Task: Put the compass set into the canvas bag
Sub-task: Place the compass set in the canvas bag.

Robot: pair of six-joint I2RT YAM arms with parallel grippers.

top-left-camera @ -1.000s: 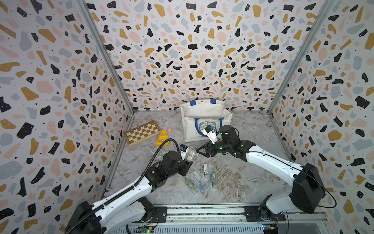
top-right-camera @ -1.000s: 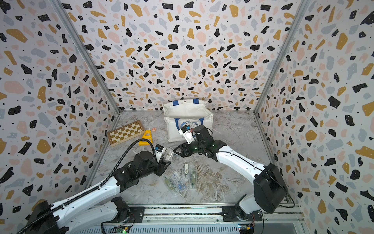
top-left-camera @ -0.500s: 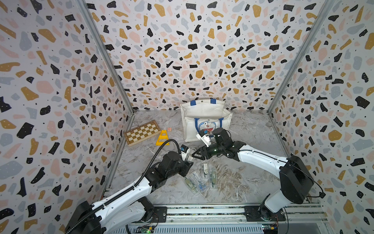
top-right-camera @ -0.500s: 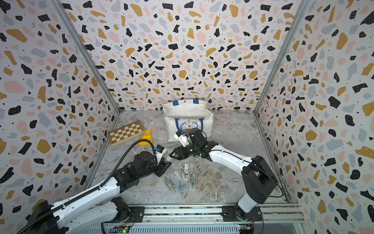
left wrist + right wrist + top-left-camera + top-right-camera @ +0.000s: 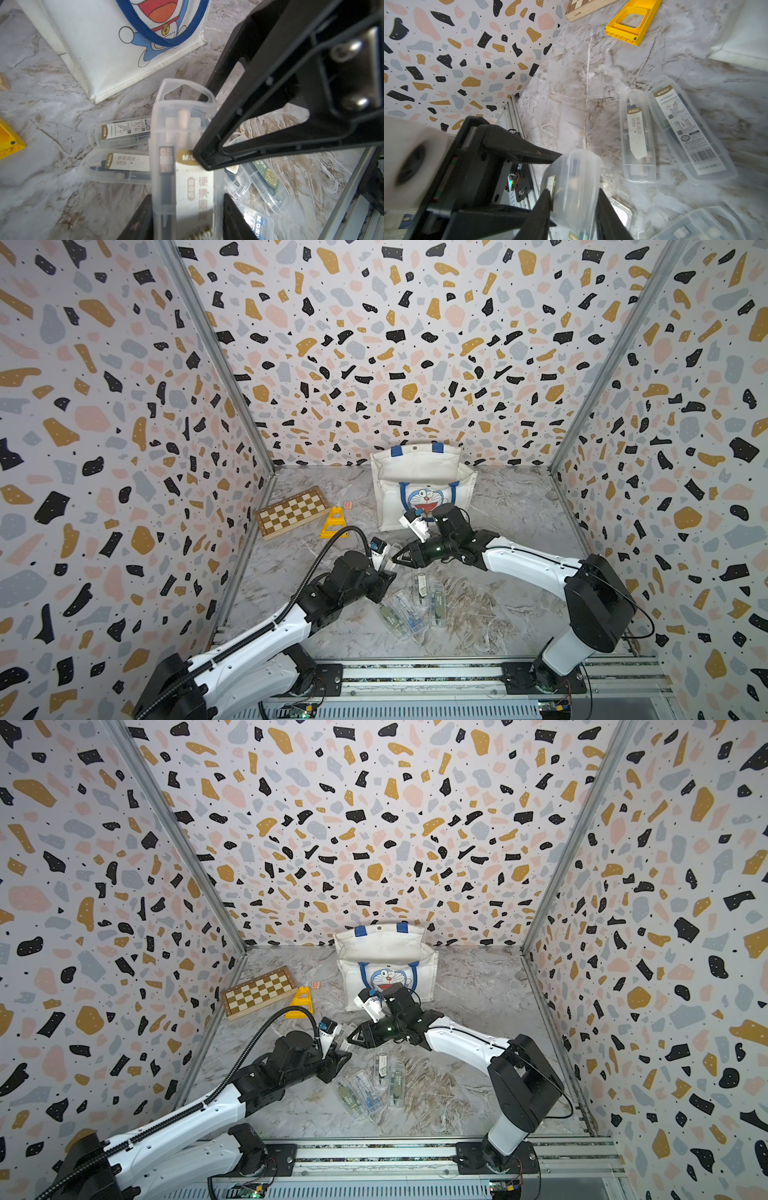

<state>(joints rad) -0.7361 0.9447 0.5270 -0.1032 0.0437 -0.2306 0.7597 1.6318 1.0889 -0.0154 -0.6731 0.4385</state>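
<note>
A clear plastic compass set (image 5: 182,166) hangs above the marble floor, with both grippers on it. My left gripper (image 5: 187,218) is shut on one end of the case. My right gripper (image 5: 573,214) reaches in from the other side, its jaws pressed against the sides of the case's rounded end (image 5: 575,182). In a top view the two grippers, left (image 5: 387,571) and right (image 5: 395,559), meet tip to tip in front of the canvas bag (image 5: 419,472). The bag stands upright at the back, white with blue handles and a cartoon cat face.
Several more clear compass cases (image 5: 415,605) lie on the floor just below and right of the grippers. A wooden chessboard (image 5: 293,512), a yellow plastic frame (image 5: 333,522) and a small pink block (image 5: 348,504) sit at the back left. Patterned walls close three sides.
My right gripper came down and left from in front of the bag to the case in my left gripper, and its jaws closed onto it. The left arm stayed put.
</note>
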